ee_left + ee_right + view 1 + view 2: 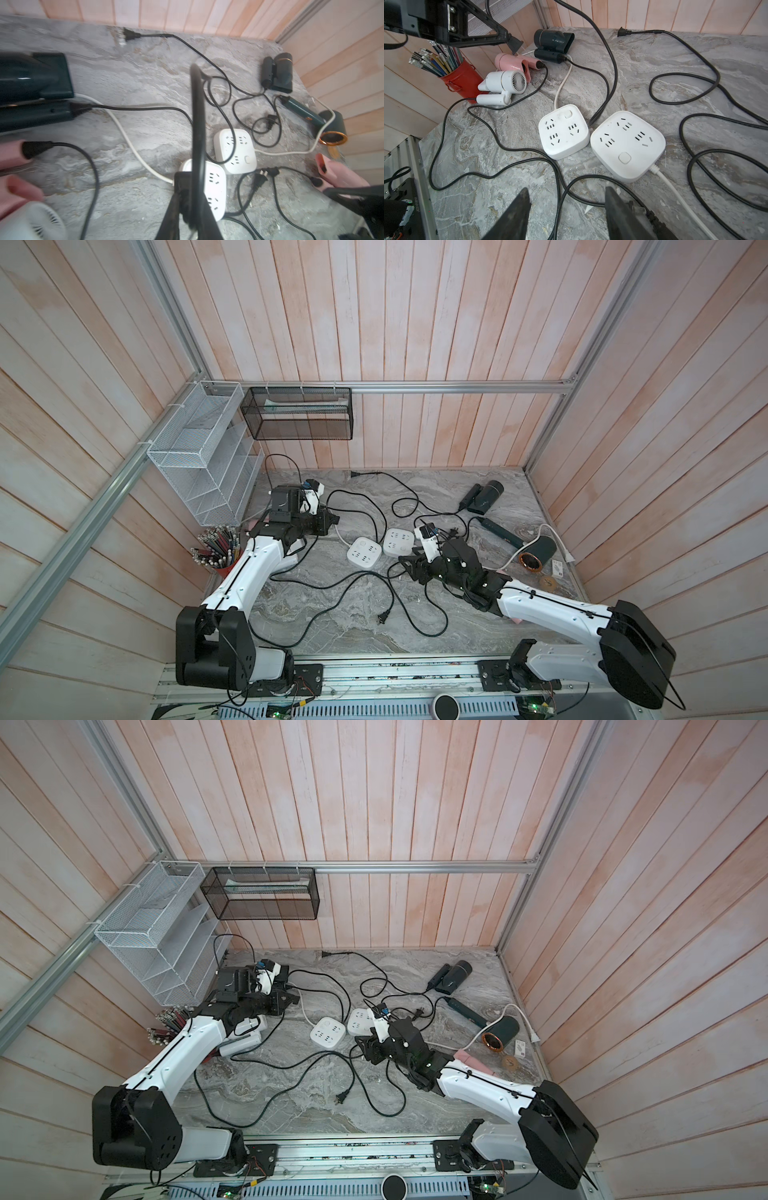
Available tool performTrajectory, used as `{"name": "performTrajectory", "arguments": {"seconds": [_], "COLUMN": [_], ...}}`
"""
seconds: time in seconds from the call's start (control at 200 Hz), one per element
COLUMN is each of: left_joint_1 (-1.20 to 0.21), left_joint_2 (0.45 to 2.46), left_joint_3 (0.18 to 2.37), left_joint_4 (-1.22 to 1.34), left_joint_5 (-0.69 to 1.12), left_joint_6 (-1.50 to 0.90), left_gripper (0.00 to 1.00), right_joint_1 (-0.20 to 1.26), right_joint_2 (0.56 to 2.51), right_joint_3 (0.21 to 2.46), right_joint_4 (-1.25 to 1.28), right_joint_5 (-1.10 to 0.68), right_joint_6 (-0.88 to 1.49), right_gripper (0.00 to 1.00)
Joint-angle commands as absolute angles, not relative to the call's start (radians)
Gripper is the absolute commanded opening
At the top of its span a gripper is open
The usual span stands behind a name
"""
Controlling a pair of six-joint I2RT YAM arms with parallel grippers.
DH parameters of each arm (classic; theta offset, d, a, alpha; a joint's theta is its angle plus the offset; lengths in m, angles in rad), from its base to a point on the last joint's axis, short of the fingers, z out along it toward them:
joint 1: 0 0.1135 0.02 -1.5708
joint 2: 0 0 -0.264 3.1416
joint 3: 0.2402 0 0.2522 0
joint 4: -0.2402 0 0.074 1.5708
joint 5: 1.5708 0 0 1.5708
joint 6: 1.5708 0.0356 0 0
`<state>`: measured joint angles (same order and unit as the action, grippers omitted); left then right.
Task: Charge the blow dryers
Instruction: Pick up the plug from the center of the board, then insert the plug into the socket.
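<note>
Three blow dryers lie folded by the left wall: a white one [502, 83], a pink one [510, 62] and a dark one [552, 40]. Two more dark ones lie at the back right [486, 493] and right [536, 551], and a pink one [336, 172] sits partly under my right arm. Two white power strips [562, 133] [627, 143] sit mid-table with all sockets bare. My left gripper [191, 195] is shut on a black plug [515, 44], held above the table. My right gripper [568, 193] is open over loose cords in front of the strips, holding nothing.
Black cords loop across the marble table [332, 614], with loose plugs at the front [382, 618] and back [354, 475]. A red cup of pencils [220, 556] stands at the left edge. A white wire rack [199, 456] and a black mesh basket [299, 414] hang on the walls.
</note>
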<state>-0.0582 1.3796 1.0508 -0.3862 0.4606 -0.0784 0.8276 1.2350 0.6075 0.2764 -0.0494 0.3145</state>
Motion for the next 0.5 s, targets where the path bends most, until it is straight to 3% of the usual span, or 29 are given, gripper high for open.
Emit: {"name": "performTrajectory", "arguments": {"seconds": [0.0, 0.23, 0.495], "left_joint_1": [0.013, 0.102, 0.055], "left_joint_2": [1.373, 1.47, 1.487], "left_joint_3": [1.091, 1.168, 1.159], "left_joint_4": [-0.374, -0.263, -0.215], "left_joint_5": [0.455, 0.468, 0.493], "left_joint_6": [-0.072, -0.188, -0.141], "left_gripper": [0.14, 0.14, 0.14], "right_joint_1": [0.823, 0.823, 0.824], "right_joint_2": [1.22, 1.225, 1.224], "right_joint_3": [0.589, 0.577, 0.572], "right_joint_4": [0.289, 0.301, 0.276], "right_joint_5": [-0.032, -0.023, 0.007], "right_joint_6": [0.346, 0.365, 0.374], "right_gripper": [0.59, 0.56, 0.55]}}
